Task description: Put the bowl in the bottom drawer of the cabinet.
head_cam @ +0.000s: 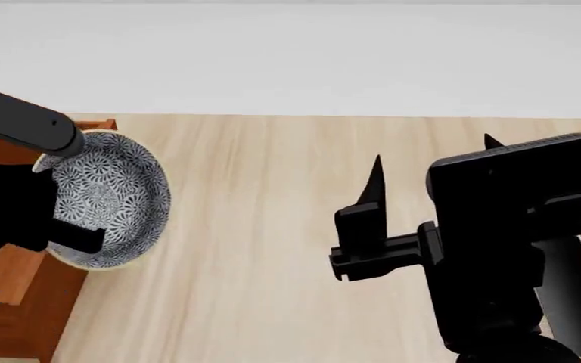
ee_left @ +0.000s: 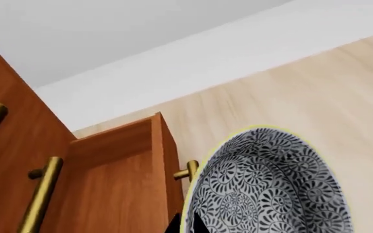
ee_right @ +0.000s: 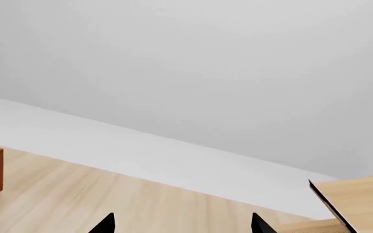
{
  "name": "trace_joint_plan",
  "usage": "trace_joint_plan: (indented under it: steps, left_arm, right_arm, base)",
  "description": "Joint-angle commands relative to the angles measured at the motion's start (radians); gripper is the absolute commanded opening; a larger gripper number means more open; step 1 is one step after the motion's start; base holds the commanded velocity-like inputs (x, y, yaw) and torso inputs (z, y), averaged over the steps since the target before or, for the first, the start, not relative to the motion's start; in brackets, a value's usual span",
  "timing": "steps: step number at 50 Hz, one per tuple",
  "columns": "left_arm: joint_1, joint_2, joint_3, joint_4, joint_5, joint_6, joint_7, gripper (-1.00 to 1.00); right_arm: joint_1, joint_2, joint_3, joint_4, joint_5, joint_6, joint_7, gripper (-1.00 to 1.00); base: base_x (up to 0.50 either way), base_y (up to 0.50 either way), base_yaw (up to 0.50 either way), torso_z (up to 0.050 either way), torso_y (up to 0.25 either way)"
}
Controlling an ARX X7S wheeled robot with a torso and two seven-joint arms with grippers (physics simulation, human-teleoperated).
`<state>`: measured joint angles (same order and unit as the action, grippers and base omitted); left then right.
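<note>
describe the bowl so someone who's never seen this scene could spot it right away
Look to the reddish-brown wooden cabinet at the left edge of the head view, above the pale wood floor. Held at the open drawer's edge by the left claw is the bowl: round, white, with a dense blue-grey floral pattern, the only patterned thing in sight.

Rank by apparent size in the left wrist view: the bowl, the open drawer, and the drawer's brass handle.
1. The bottom drawer, largest, though partly cut off by the frame.
2. The bowl, nearly as large; it sits close to the camera, so this ranking is unsure.
3. The brass handle, clearly smallest, mostly hidden behind the bowl.
</note>
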<state>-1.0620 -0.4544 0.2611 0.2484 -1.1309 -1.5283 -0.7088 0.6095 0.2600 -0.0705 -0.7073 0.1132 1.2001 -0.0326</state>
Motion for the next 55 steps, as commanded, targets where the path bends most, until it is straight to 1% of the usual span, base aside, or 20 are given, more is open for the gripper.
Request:
trace_joint_plan:
  steps: [1,9,12,23,29,38,46,55]
  left_arm:
    - [-0.02,-0.032,0.052,-0.102,0.032,0.052,-0.024,-1.0]
    - [-0.018,-0.051,0.092,-0.158,0.092,0.102,-0.021,-1.0]
    - [-0.022,-0.057,0.101,-0.177,0.1,0.112,-0.01,-1.0]
    - [-0.037,-0.07,0.129,-0.223,0.139,0.13,-0.023,-1.0]
    - [-0.058,-0.076,0.156,-0.279,0.173,0.168,0.007,-1.0]
    - [-0.054,-0.081,0.187,-0.358,0.224,0.24,0.043,-1.0]
    - [-0.049,-0.086,0.189,-0.404,0.238,0.266,0.057,-1.0]
    - [-0.045,-0.093,0.191,-0.427,0.253,0.278,0.046,-1.0]
  right_arm:
    - [0.001,0.0,-0.004,0.014,-0.003,-0.006,0.002,1.0]
    - [0.0,0.002,-0.005,0.017,-0.001,-0.008,0.004,1.0]
    - [0.001,0.002,-0.004,0.017,0.0,-0.007,0.005,1.0]
    - [0.0,0.004,-0.002,0.016,0.004,-0.007,0.008,1.0]
    - [-0.001,0.006,0.002,0.009,0.007,-0.004,0.009,1.0]
    - [-0.001,0.006,0.003,0.006,0.012,-0.003,0.01,1.0]
    - [0.0,0.007,0.005,0.007,0.015,-0.002,0.013,1.0]
    - [0.001,0.008,0.001,0.01,0.018,-0.003,0.016,1.0]
  base:
    - [0.0,0.0,0.0,0.0,0.0]
    - [0.0,0.0,0.0,0.0,0.002]
    - [0.0,0.0,0.0,0.0,0.0]
    - [0.0,0.0,0.0,0.0,0.0]
    - [0.0,0.0,0.0,0.0,0.0]
    - [0.0,0.0,0.0,0.0,0.001]
    - [0.0,0.0,0.0,0.0,0.0]
    - [0.0,0.0,0.0,0.0,0.0]
